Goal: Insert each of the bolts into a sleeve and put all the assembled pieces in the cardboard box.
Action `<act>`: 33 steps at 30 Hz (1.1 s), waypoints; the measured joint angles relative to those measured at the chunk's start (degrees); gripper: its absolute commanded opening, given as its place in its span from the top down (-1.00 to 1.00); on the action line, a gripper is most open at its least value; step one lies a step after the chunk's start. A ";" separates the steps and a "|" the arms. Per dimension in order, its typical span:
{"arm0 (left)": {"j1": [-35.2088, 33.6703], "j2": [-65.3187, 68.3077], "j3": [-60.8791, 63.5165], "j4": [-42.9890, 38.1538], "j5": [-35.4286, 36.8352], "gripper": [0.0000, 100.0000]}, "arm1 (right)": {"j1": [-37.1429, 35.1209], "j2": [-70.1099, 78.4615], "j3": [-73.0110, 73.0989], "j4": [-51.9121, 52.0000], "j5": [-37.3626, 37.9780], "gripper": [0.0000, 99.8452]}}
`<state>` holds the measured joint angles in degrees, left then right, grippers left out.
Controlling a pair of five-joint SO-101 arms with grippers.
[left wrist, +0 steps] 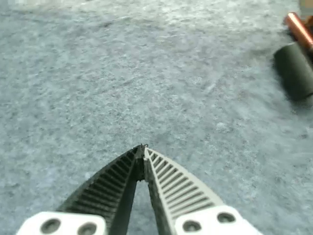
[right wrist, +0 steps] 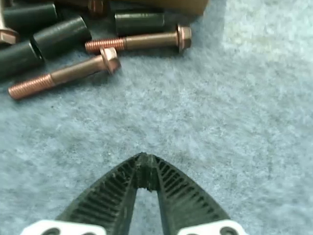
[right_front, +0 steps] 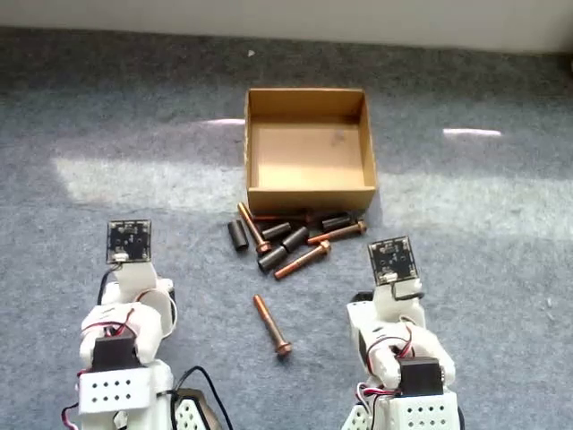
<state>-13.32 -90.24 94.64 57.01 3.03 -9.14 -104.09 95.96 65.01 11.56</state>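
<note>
Several copper bolts (right_front: pixel 302 260) and black sleeves (right_front: pixel 237 235) lie in a loose pile on the grey carpet just in front of the open cardboard box (right_front: pixel 307 192). One bolt (right_front: pixel 270 324) lies apart, nearer, between the two arms. My left gripper (left wrist: pixel 143 149) is shut and empty above bare carpet, with a black sleeve (left wrist: pixel 295 72) and a bolt end (left wrist: pixel 299 29) off to one side. My right gripper (right wrist: pixel 145 157) is shut and empty too, a short way from two bolts (right wrist: pixel 139 41) (right wrist: pixel 63 74) and several sleeves (right wrist: pixel 61 33).
The box's inside holds nothing. Grey carpet spreads to the left and right of the box and the pile. Both arm bases (right_front: pixel 116 376) (right_front: pixel 407 381) stand at the near edge. A pale wall strip (right_front: pixel 358 18) runs along the far side.
</note>
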 measured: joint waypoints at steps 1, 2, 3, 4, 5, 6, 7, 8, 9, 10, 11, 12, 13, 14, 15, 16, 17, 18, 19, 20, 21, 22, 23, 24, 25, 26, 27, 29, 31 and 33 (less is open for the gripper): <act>-1.58 0.00 -0.18 0.00 0.00 0.96 | 0.00 0.00 0.00 -1.14 1.49 0.97; -2.81 0.00 -0.18 0.00 -0.18 0.96 | 0.00 0.00 0.00 -2.29 3.16 0.97; -3.52 0.00 -0.18 0.00 -1.05 0.96 | 0.00 0.00 0.00 -3.16 4.75 0.97; -3.78 0.00 -0.18 0.00 -2.64 0.96 | 0.00 0.00 0.00 -3.78 5.89 0.97; -3.96 0.00 -0.18 0.00 -4.31 0.96 | 0.00 0.00 0.00 -3.96 6.59 0.97; -4.04 0.00 -0.18 0.00 -5.89 0.96 | 0.00 0.09 0.00 -4.13 6.86 0.97; -4.04 0.00 -0.18 0.00 -6.95 0.96 | 0.00 0.09 0.00 -4.22 7.21 0.98; -4.04 0.00 -0.18 0.18 -7.65 0.96 | 0.00 0.09 -0.09 -4.22 7.30 0.98; -4.04 0.00 -0.18 0.62 -7.91 0.96 | 0.00 0.09 -0.70 -3.87 7.38 0.98; -4.04 0.00 -0.18 1.32 -8.18 0.96 | 0.18 0.09 -1.85 -3.34 7.47 0.98; -4.04 0.00 -0.18 1.85 -8.26 0.96 | 0.26 0.09 -3.52 -2.64 7.47 0.98; -4.04 0.00 -0.18 2.11 -8.26 0.96 | 0.09 0.00 -5.63 -1.76 7.30 0.98; -4.04 0.00 -0.18 2.29 -8.26 0.96 | 0.00 0.09 -7.74 -0.97 6.95 0.98; -4.04 0.00 -0.18 2.29 -8.35 0.96 | 0.09 0.09 -10.11 -0.18 6.68 0.98; -4.04 0.00 -0.18 2.29 -8.53 0.96 | 0.18 0.00 -12.75 0.62 6.59 0.98; -4.04 0.00 -0.18 2.29 -8.53 0.96 | 0.18 0.00 -15.21 1.14 6.51 0.98; -4.04 0.00 -0.18 2.29 -8.53 0.96 | -0.09 -0.09 -17.58 1.76 6.33 0.98; -4.04 0.00 -0.18 2.29 -8.53 0.96 | -0.79 -0.35 -19.60 2.20 6.24 0.97; -4.04 0.00 -0.18 2.29 -8.53 0.96 | -1.67 -0.26 -21.36 2.55 6.24 0.97; -4.04 0.00 -0.18 2.29 -8.53 0.96 | -2.64 0.44 -22.95 2.55 6.24 0.97; -4.04 0.00 -0.18 2.29 -8.53 0.96 | -3.69 1.76 -24.53 2.55 6.24 0.97; -4.04 0.00 -0.18 2.29 -8.53 0.96 | -4.57 3.60 -25.85 2.55 6.24 0.97; -4.04 0.00 -0.18 2.29 -8.53 0.96 | -5.45 5.89 -27.16 2.55 6.24 0.97; -4.04 0.00 -0.18 2.29 -8.53 0.96 | -6.33 8.79 -28.57 2.55 5.89 0.97; -4.04 0.00 -0.18 2.29 -8.53 0.96 | -6.86 11.87 -30.24 2.55 5.19 0.97; -4.04 0.00 -0.18 2.29 -8.53 0.96 | -7.30 15.38 -32.26 2.55 3.78 0.96; -4.04 0.00 -0.18 2.29 -8.53 0.96 | -7.82 19.43 -34.46 2.55 2.02 0.93; -4.04 0.00 -0.18 2.29 -8.53 0.96 | -9.23 27.43 -39.03 2.55 -1.32 0.84; -4.04 0.00 -0.18 2.29 -8.53 0.96 | -11.78 35.78 -43.25 2.55 -4.75 0.72; -4.04 0.00 -0.18 2.29 -8.53 0.96 | -14.42 43.34 -46.86 2.55 -8.88 0.62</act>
<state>-17.36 -90.24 94.46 59.30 -5.49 -23.56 -60.75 49.10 67.56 2.68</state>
